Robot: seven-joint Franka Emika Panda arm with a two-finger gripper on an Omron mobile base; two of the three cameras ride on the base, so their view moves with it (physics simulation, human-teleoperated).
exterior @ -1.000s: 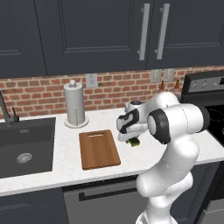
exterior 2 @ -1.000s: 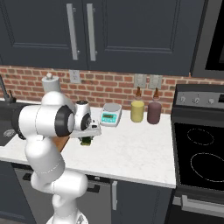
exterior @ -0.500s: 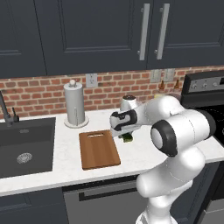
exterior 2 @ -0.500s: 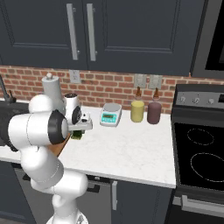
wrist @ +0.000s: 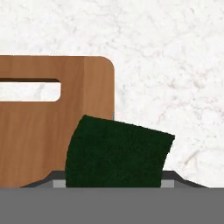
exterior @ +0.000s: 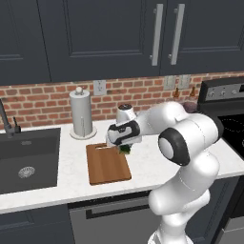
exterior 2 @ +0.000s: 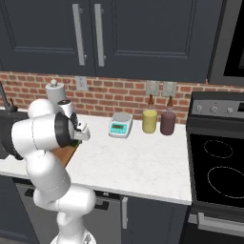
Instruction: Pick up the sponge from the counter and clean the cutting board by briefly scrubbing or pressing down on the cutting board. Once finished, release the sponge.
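From the left base view, the pincer [exterior: 123,147], grasping the sponge [exterior: 125,149], had swung left from the bare worktop [exterior: 157,159] to the cutting board [exterior: 106,164]'s corner. The hand view showed the sponge [wrist: 118,153] overlapping the cutting board [wrist: 57,127]'s edge, so scrubbing looked imminent.

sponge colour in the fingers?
Dark green sponge, clearest in the hand view.

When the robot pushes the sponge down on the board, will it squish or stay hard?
Probably squish a bit: the sponge looks like a soft, fuzzy block. It seems light, hanging tilted in the pincer. The board lies flat and likely won't tip.
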